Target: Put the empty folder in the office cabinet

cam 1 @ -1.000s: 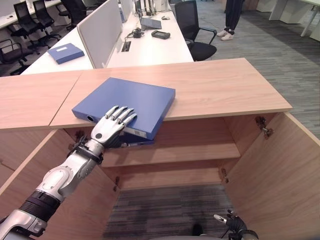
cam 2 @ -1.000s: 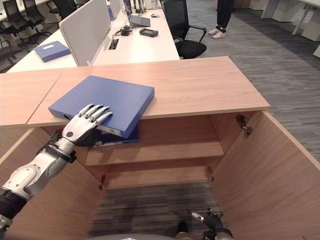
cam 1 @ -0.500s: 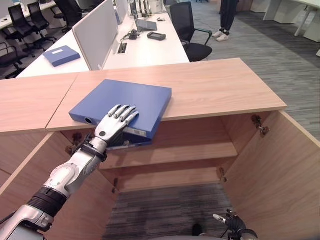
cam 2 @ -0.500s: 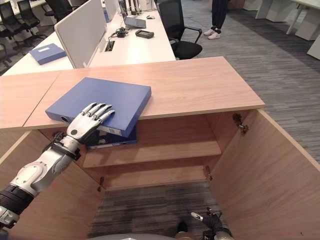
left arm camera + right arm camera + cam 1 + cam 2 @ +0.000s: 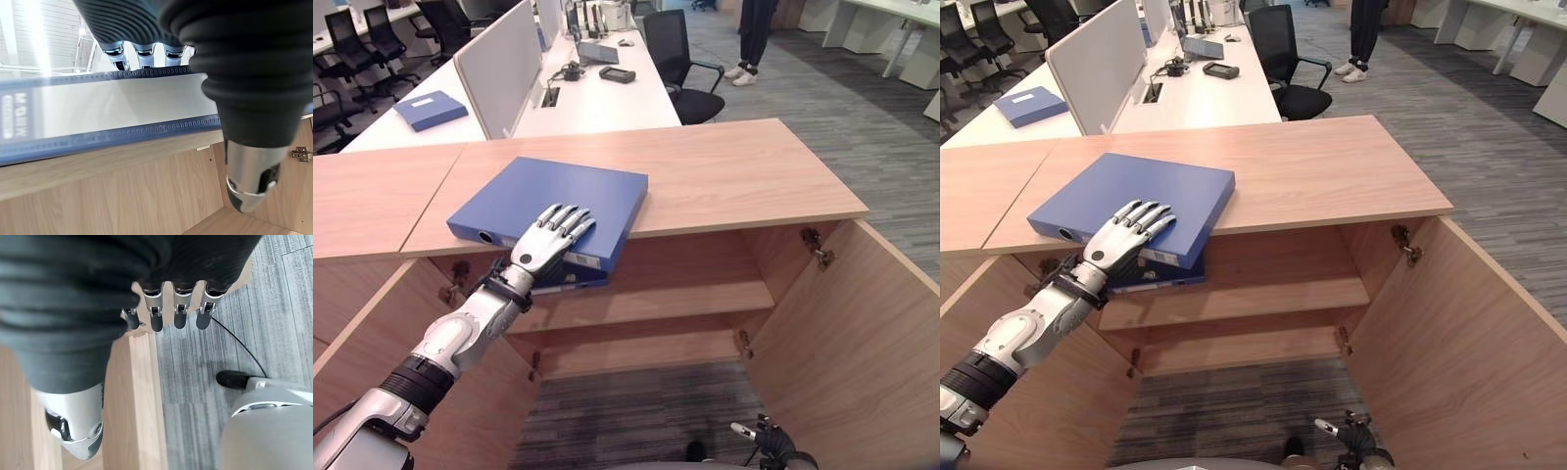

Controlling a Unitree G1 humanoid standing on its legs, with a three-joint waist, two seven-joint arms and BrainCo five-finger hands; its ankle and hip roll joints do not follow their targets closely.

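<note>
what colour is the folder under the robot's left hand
Blue. The folder lying on the cabinet top under the left hand shows best in the left eye view.

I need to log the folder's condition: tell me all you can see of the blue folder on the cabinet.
The blue folder is a thick closed binder with a round hole and pale label on its spine. It lies flat on the cabinet top, its near corner overhanging the front edge. The left hand rests on that corner, fingers straight on its cover, thumb below.
</note>
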